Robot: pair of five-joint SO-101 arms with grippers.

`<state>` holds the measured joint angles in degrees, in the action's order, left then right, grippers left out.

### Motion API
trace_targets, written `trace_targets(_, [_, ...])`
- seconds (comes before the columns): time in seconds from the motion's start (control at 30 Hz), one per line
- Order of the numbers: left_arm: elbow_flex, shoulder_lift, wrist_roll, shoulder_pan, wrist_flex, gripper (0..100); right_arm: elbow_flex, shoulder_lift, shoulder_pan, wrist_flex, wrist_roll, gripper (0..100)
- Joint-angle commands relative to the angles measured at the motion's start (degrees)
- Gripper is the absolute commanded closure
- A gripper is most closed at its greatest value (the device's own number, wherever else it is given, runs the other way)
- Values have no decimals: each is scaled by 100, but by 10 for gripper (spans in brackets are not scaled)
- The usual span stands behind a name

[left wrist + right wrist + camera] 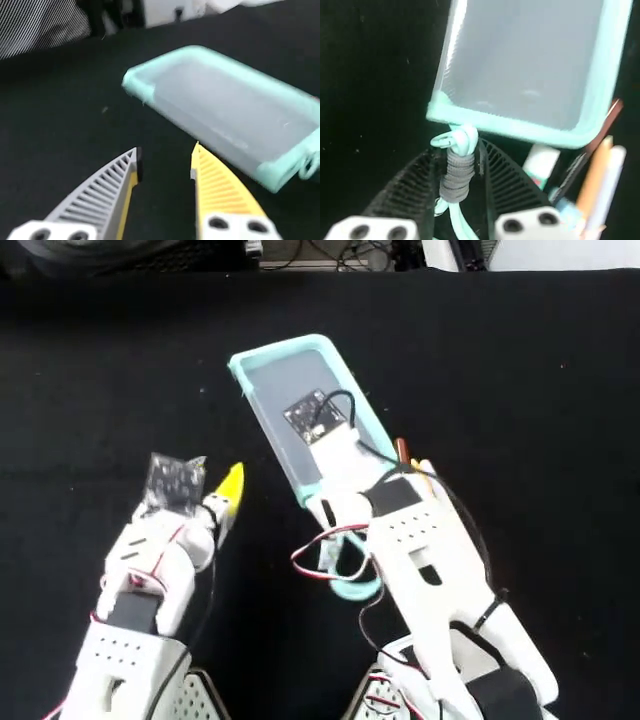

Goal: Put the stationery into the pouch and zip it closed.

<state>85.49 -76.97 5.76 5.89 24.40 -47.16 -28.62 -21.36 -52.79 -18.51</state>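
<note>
Pouch [285, 380] lies at the table [540, 370] centre, its cord [456, 175] clamped in the right fingers [507, 180]; left fingers [217, 185] stand apart. A steady pull seems best, the left pinning the pouch.

The pouch [285, 375] is mint with a frosted grey face, the table [520, 390] black, and the left gripper [166, 152] ribbed, half yellow, half grey.

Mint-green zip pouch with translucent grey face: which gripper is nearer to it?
Right. The right gripper is shut on the mint pull cord of the mint-green pouch; the left gripper hangs open beside it, not touching.
</note>
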Motion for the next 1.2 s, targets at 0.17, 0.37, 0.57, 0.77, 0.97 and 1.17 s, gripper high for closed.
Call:
trace_targets(0.17, [-2105,2567,26,-92,721,809,2009,127,-193,-747,-255,985])
trace_targets(0.37, [-2185,2804,-941,-127,211,808,2905,453,-774,-1002,-448,985])
trace_targets(0.57, [-1921,1802,-1319,-426,246,807,3574,936,-976,-1196,-519,985])
trace_targets(0.77, [-1824,237,-1292,-277,1046,762,3767,1095,-976,-1266,-527,985])
trace_targets(0.97, [-1560,264,-387,365,1011,769,3785,1059,-976,-1266,-519,985])
trace_targets(1.17, [-2035,1538,-369,163,527,769,3829,1059,-976,-1275,-519,985])
